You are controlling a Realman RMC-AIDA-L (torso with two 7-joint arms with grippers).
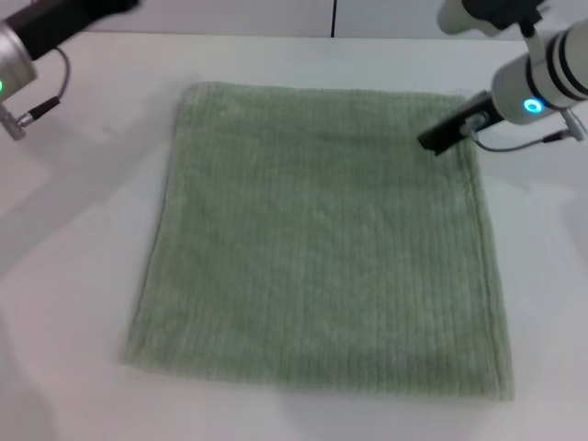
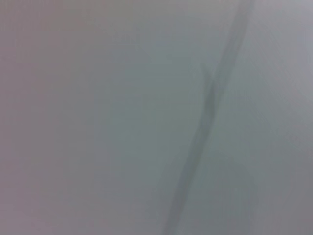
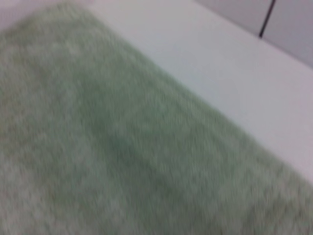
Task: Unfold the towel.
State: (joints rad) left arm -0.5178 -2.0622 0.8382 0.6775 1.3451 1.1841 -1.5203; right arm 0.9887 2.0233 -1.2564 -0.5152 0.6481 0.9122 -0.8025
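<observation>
The pale sage-green towel [image 1: 322, 239] lies spread flat on the white table [image 1: 83, 239], roughly square, with ribbed stripes and hemmed edges. My right gripper [image 1: 443, 136] hangs just above the towel's far right corner; its dark fingers point toward the cloth and hold nothing that I can see. The right wrist view shows the towel [image 3: 112, 147] close up beside bare table [image 3: 220, 73]. My left arm [image 1: 28, 46] is raised at the far left, away from the towel; its gripper is out of view. The left wrist view shows only a blurred pale surface.
White table surrounds the towel on all sides. A cable [image 1: 41, 106] hangs from the left arm at the far left. A back wall with a dark vertical seam [image 1: 333, 16] runs behind the table.
</observation>
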